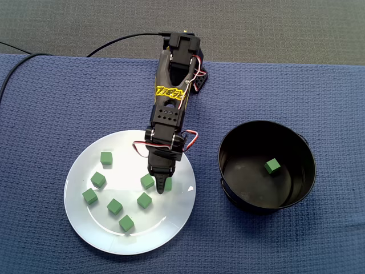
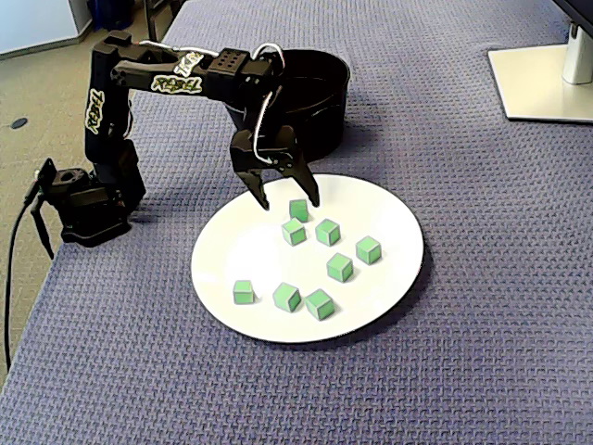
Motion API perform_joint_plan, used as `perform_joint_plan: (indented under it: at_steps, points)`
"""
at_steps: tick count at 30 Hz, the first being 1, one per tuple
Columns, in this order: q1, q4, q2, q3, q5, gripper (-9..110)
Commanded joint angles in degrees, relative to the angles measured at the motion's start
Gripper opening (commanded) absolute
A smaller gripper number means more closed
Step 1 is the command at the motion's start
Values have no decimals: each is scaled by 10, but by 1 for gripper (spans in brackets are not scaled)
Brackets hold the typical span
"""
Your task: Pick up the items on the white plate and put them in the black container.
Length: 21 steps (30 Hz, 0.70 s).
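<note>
Fixed views both show the gripper [image 2: 289, 198] spread open just over a green cube [image 2: 298, 209] on the white plate [image 2: 232, 252], seemingly mid-pick; next it should lower and pinch.

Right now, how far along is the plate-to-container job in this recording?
Done: one green cube lies in the black container. In hand: nothing yet. The claw is open and hovers low over the white plate, with a second cube right by its fingertips. Left: eight cubes on the plate, that one included, all to be carried over.
</note>
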State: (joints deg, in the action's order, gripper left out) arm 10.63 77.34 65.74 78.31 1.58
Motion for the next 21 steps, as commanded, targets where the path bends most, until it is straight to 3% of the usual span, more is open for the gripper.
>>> perform_joint_plan:
  at_steps: [1,21]
  points:
    - [-3,-11,-4,-42,-18,27]
    - [-26,-16,-34,-57,-20,5]
